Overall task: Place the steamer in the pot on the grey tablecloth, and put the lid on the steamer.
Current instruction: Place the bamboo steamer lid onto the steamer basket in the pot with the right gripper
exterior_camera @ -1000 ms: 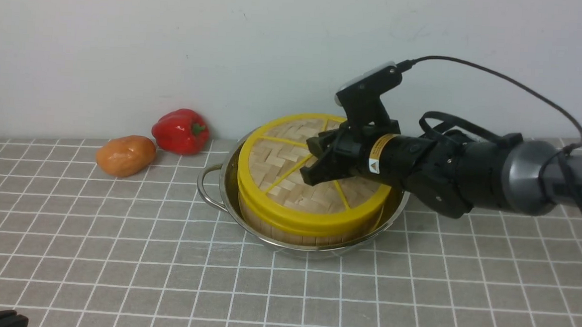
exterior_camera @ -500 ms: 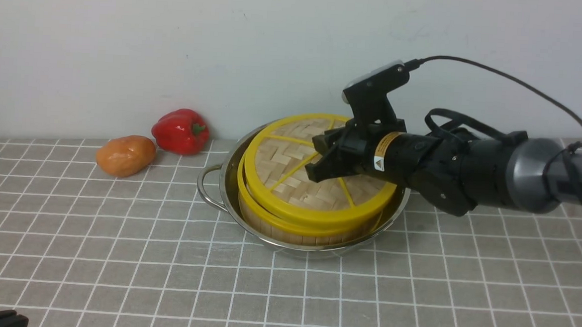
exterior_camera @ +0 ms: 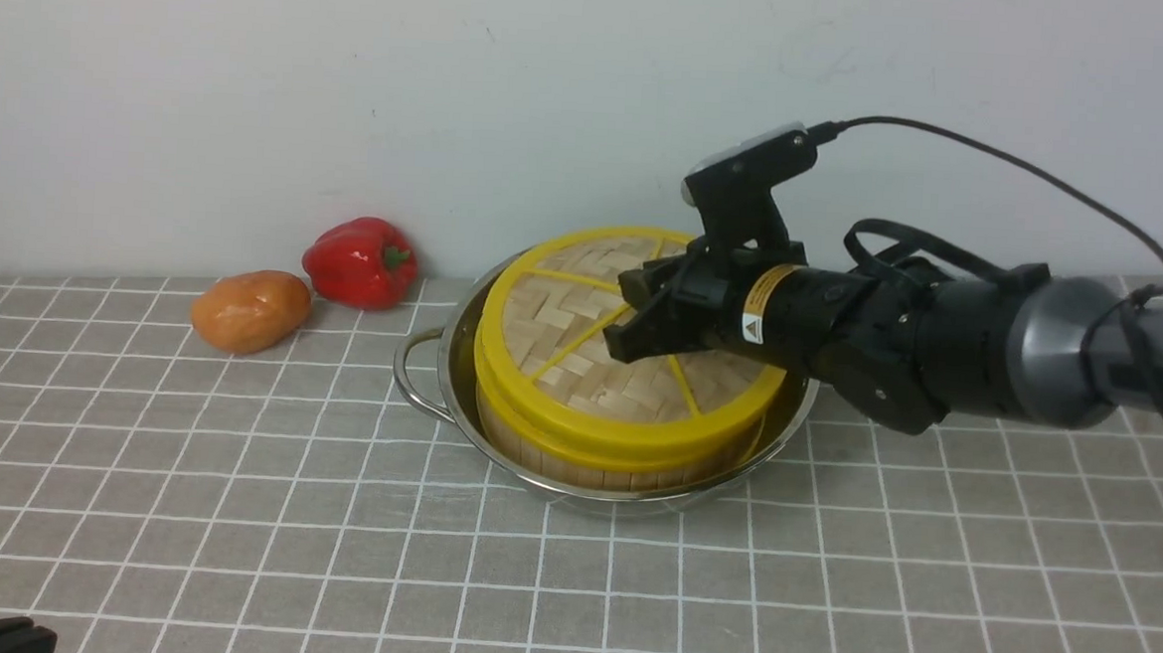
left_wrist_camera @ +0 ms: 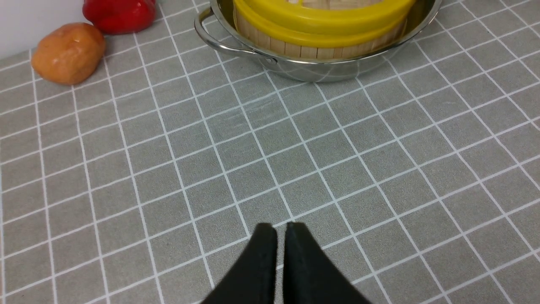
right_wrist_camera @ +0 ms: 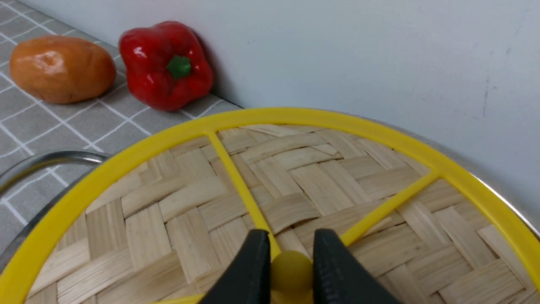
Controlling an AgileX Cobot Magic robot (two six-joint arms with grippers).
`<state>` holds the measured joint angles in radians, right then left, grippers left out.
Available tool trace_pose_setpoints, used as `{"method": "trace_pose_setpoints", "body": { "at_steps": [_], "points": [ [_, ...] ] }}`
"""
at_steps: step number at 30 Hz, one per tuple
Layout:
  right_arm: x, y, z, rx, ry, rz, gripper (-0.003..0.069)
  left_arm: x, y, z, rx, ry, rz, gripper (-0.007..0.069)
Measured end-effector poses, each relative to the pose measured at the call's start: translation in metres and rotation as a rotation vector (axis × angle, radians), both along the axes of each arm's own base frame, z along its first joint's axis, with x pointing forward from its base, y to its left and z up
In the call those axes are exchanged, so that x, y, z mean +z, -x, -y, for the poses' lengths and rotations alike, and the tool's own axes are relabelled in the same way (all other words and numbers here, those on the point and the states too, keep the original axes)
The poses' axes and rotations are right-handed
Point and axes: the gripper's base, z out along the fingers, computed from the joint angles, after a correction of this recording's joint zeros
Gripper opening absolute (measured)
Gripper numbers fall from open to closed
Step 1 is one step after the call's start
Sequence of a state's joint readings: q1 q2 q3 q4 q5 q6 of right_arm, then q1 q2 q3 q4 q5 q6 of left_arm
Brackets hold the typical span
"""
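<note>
The shiny pot [exterior_camera: 632, 496] stands on the grey tablecloth [exterior_camera: 331, 552] with the bamboo steamer [exterior_camera: 574, 465] inside it. The woven lid [exterior_camera: 560, 355] lies on top of the steamer and hides its contents. My right gripper [exterior_camera: 632, 319] reaches in from the right and is shut on the lid's yellow centre knob [right_wrist_camera: 291, 270], which shows between the black fingers [right_wrist_camera: 253, 261] in the right wrist view. My left gripper [left_wrist_camera: 280, 228] hovers high over bare cloth well in front of the pot [left_wrist_camera: 337, 69], shut with nothing in it.
A red bell pepper [exterior_camera: 361, 260] and an orange potato-like vegetable [exterior_camera: 251, 309] lie by the wall, left of the pot. The pot's loop handle [exterior_camera: 410, 372] sticks out towards them. The white wall stands close behind the pot.
Half a second ago the lid was raised and tilted, shifted slightly right off the steamer's rim. Now it sits back down on the steamer, with the right gripper still holding the knob.
</note>
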<state>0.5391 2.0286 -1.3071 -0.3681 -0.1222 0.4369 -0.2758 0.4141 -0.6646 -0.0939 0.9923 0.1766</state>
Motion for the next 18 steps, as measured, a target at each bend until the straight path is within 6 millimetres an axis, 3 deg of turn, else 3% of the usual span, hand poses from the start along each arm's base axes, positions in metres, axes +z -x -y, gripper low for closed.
{"method": "trace_pose_setpoints", "body": {
  "at_steps": [5,18],
  "points": [
    [0.0,0.0041,-0.0065,0.029,0.019,0.014,0.0141,0.0004,-0.0003,0.0001,0.001,0.002,0.006,0.0022],
    [0.0005,-0.0004,0.0003,0.015,0.019,0.021,0.0141,0.0017,-0.0013,0.0002,0.002,0.006,0.023,0.0022]
  ]
}}
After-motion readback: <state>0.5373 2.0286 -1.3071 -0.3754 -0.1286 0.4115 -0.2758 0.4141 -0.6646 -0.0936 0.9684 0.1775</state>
